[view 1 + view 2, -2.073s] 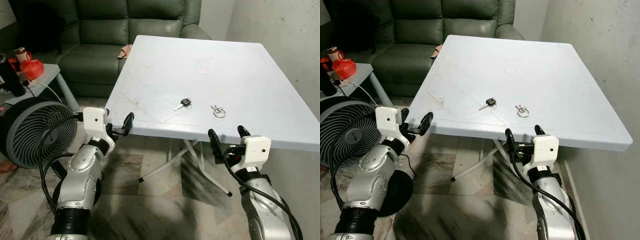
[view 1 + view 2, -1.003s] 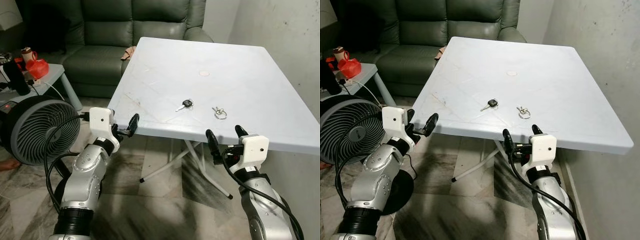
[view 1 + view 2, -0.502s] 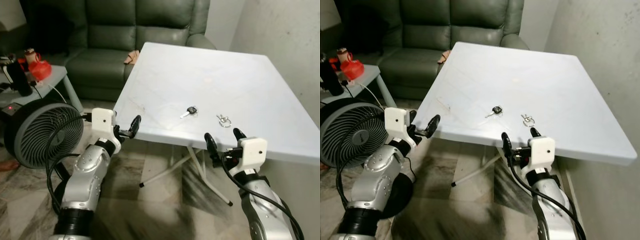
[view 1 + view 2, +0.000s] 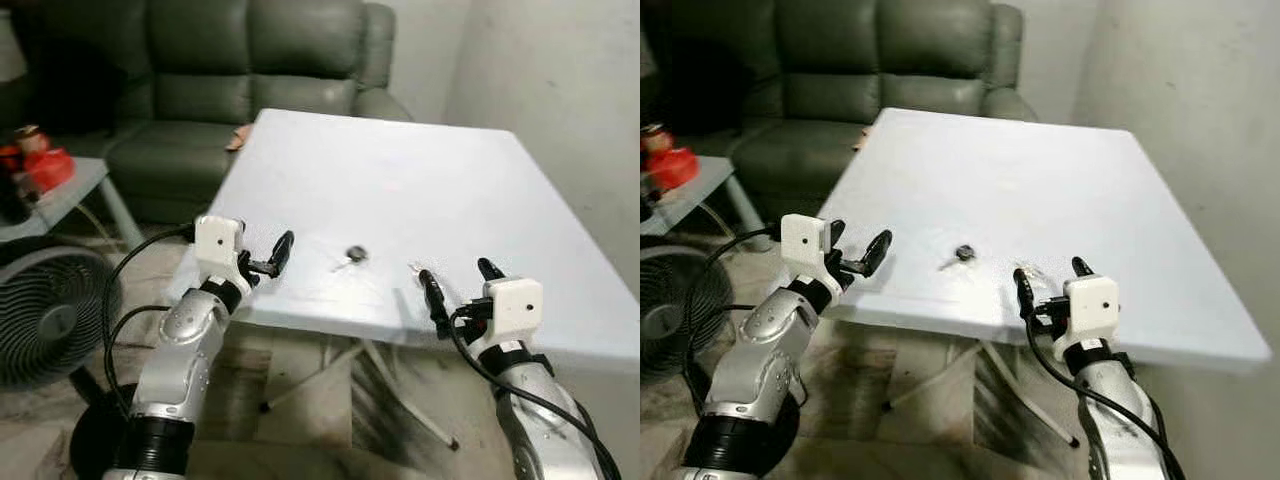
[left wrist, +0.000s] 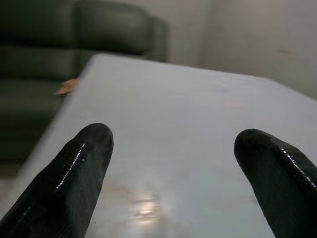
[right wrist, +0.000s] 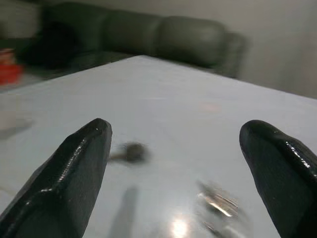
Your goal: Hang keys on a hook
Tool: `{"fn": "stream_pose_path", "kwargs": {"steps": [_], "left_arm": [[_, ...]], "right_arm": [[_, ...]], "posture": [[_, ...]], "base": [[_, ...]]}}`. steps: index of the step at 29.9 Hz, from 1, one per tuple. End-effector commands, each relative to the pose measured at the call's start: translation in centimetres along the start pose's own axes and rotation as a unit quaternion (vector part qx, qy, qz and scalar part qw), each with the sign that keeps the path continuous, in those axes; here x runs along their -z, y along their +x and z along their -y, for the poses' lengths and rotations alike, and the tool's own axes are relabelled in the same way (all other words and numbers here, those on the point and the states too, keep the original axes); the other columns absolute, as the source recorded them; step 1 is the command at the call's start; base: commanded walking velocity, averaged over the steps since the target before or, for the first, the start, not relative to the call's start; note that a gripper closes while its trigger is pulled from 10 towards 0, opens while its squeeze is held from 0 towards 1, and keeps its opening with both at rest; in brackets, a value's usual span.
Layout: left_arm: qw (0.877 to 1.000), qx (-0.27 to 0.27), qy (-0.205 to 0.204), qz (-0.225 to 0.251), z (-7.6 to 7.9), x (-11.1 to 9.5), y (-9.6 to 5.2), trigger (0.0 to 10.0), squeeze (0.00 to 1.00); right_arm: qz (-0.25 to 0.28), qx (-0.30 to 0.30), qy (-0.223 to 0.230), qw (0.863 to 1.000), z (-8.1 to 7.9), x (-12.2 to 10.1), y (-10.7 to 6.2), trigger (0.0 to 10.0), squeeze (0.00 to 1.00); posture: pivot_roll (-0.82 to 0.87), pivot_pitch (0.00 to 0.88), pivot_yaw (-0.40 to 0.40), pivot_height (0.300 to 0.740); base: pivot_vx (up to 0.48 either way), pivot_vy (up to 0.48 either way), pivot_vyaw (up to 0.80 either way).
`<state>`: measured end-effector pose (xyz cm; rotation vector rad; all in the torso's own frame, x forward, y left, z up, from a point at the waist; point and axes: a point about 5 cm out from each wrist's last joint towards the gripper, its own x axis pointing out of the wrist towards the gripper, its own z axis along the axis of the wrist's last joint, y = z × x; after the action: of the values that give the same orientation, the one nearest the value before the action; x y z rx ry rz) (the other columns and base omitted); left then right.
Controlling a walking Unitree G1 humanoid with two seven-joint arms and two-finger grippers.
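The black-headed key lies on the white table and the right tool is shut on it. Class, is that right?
Not quite. The black-headed key does lie on the white table, but the right tool is open and apart from it, as the left eye view shows.

White table (image 4: 520, 200) (black-headed key (image 4: 351, 256), key ring (image 6: 218, 201))

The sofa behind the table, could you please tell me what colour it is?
The sofa is dark green, clearest in the left eye view.
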<state>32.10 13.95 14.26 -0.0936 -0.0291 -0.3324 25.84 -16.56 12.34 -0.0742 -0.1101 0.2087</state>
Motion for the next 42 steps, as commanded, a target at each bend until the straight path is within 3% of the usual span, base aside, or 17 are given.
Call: {"fn": "stream_pose_path", "kwargs": {"steps": [1, 3, 10, 12, 22, 30, 33, 37, 42], "left_arm": [[1.000, -0.005, 0.008, 0.003, -0.2, -0.3, 0.0, 10.0, 0.00], [0.999, -0.026, 0.018, 0.013, -0.2, -0.4, -0.1, 10.0, 0.00], [0.999, -0.030, 0.031, 0.016, 0.3, 0.0, 0.0, 10.0, 0.00], [0.998, -0.033, 0.060, 0.016, 0.6, 0.3, -0.1, 10.0, 0.00], [0.999, 0.020, 0.045, 0.019, 3.0, 1.2, -0.9, 10.0, 0.00], [0.998, 0.034, 0.051, 0.007, 4.4, 2.1, -1.8, 10.0, 0.00], [0.996, 0.045, 0.079, -0.001, 5.0, 2.5, -2.4, 10.0, 0.00], [0.996, 0.045, 0.074, -0.004, 5.2, 2.6, -3.2, 10.0, 0.00], [0.996, 0.040, 0.075, -0.012, 5.3, 2.7, -4.0, 10.0, 0.00]], "right_arm": [[0.012, -0.002, -0.006, 1.000, 0.1, -0.7, 0.1, 10.0, 0.00], [0.014, -0.002, 0.017, 1.000, 0.0, -0.7, 0.2, 10.0, 0.00], [0.018, -0.007, 0.007, 1.000, 0.2, -0.9, 0.3, 10.0, 0.00], [0.015, -0.018, 0.000, 1.000, 0.1, -0.9, 0.3, 10.0, 0.00], [-0.012, -0.071, -0.049, 0.996, 0.5, -0.9, 1.6, 10.0, 0.00], [-0.020, -0.124, -0.045, 0.991, -0.7, -1.6, 3.7, 10.0, 0.00], [-0.030, -0.148, -0.034, 0.988, -1.4, -1.3, 4.2, 10.0, 0.00], [-0.035, -0.163, -0.025, 0.986, -2.1, -1.1, 4.8, 10.0, 0.00], [-0.055, -0.144, -0.013, 0.988, -2.3, 0.0, 5.8, 10.0, 0.00]], "posture": [[-0.05, 0.017, -0.020, 0.711], [-0.05, 0.020, -0.022, 0.711], [-0.05, 0.027, -0.028, 0.711], [-0.05, 0.027, -0.028, 0.711], [-0.04, 0.045, -0.044, 0.711], [-0.01, 0.077, -0.075, 0.711], [0.01, 0.097, -0.085, 0.711], [0.03, 0.123, -0.093, 0.711], [0.06, 0.145, -0.101, 0.711]], "base": [[0.364, 0.000, 0.80], [0.000, 0.000, 0.66], [0.000, 0.000, 0.00], [0.000, 0.000, 0.00], [0.000, 0.000, 0.00], [0.000, 0.000, 0.00], [0.000, 0.000, 0.00], [0.000, 0.000, 0.00], [0.000, 0.000, 0.00]]}}
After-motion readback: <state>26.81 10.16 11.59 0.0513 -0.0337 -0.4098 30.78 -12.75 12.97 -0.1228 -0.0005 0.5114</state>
